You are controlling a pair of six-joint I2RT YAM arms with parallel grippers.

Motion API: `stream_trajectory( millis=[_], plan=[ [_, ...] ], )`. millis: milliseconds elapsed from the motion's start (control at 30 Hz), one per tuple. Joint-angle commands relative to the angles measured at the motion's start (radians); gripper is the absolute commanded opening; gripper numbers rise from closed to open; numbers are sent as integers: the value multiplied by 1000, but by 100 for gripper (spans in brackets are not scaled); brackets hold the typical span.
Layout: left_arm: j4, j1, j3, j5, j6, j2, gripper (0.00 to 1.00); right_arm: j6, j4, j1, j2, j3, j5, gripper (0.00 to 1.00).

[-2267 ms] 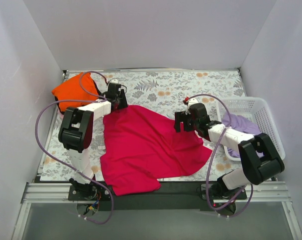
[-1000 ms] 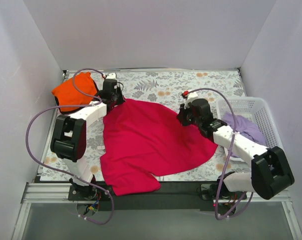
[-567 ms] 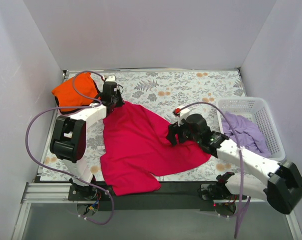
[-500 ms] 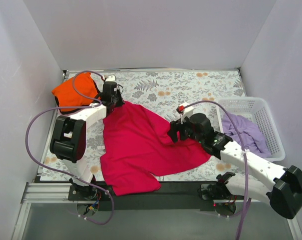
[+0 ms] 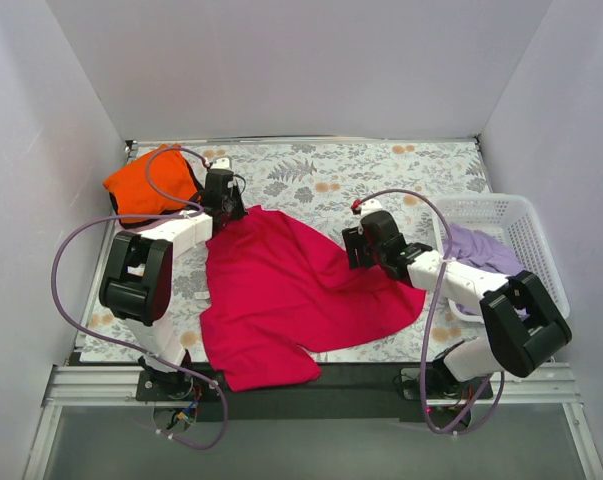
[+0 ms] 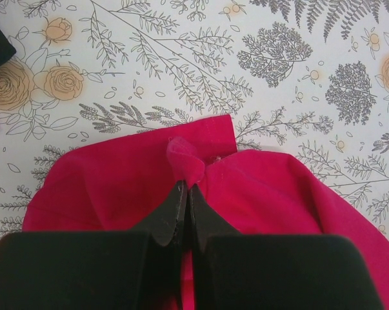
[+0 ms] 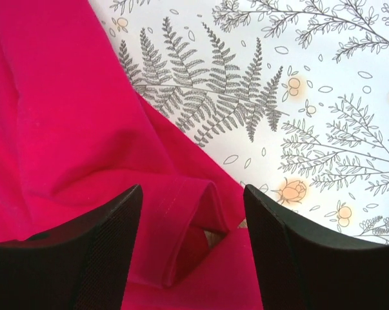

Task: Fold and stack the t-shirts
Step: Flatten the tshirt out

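Shirts lie in three spots on the flowery table (image 5: 401,170). The red shirt (image 5: 291,290) is spread flat in the middle. The orange shirt (image 5: 146,185) is folded up at 10 o'clock from it. The purple shirt (image 5: 486,250) sits in the white basket (image 5: 536,225) at 3 o'clock. The left gripper (image 6: 184,187) pinches the red shirt's edge at 11 o'clock, jaws tight together. The right gripper (image 7: 193,194) hangs wide open over a folded bit at 2 o'clock, holding nothing.
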Motion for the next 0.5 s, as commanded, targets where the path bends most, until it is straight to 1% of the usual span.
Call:
stream_trajectory(
  millis=[0, 233, 467],
  plan=[
    [7, 2, -7, -15, 1, -67, 0, -1, 68, -16, 22, 60, -37, 57],
    [7, 2, -11, -27, 3, -70, 0, 28, 66, -27, 62, 37, -145, 50],
    [7, 2, -11, -28, 3, -73, 0, 39, 47, -27, 45, 4, -119, 49]
  ],
)
